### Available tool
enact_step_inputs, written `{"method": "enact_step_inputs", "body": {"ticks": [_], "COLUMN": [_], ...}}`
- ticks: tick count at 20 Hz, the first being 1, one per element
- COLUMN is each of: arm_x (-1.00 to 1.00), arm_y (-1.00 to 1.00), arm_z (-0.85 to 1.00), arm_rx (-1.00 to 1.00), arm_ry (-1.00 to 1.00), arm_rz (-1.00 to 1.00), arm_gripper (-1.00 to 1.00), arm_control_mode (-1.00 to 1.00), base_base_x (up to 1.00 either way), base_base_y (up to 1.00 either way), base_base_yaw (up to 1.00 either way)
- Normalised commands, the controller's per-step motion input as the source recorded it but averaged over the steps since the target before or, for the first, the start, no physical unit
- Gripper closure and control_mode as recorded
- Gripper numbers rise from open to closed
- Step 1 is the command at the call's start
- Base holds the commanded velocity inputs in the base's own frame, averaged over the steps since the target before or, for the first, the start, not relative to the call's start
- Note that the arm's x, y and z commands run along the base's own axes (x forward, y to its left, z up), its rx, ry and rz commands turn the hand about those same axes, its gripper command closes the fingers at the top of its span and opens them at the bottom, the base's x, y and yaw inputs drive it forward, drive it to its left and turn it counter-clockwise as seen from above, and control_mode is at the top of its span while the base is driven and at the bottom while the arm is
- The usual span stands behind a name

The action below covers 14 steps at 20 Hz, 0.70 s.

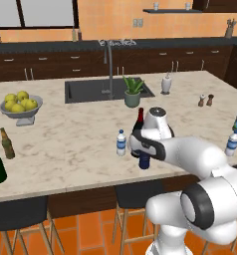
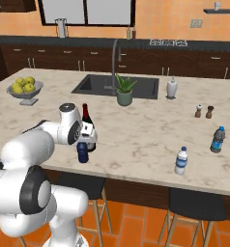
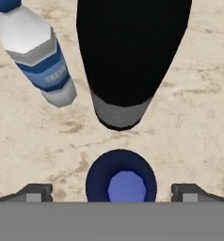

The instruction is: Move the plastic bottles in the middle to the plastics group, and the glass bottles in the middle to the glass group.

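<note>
Gripper (image 3: 112,193) spread wide, poised directly above dark blue bottle (image 3: 121,181), one finger on either side of its cap without contact, wine bottle (image 3: 128,56) just beyond, clear bottle (image 3: 36,52) beside it, all upright mid-counter (image 1: 80,144).

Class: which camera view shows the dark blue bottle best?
The hand view: the dark blue bottle sits centred, seen from above, between the open gripper tips. The left base view shows only its lower body beneath the arm, the right one nearly the whole bottle.
</note>
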Motion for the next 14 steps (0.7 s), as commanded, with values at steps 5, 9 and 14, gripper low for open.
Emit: {"method": "enact_step_inputs", "body": {"ticks": [5,9,14], "arm_x": [0.2,0.03,0.0], "arm_y": [0.0,0.0,0.0], "arm_z": [-0.13,-0.14,-0.01], "arm_rx": [0.0,0.0,0.0], "arm_ry": [0.01,0.0,0.0], "arm_rz": [0.0,0.0,0.0], "arm_gripper": [-1.0,-1.0,-1.0], "arm_control_mode": [-1.0,-1.0,-1.0], "base_base_x": [0.0,0.0,0.0], "base_base_y": [0.0,0.0,0.0], "base_base_yaw": [0.0,0.0,0.0]}}
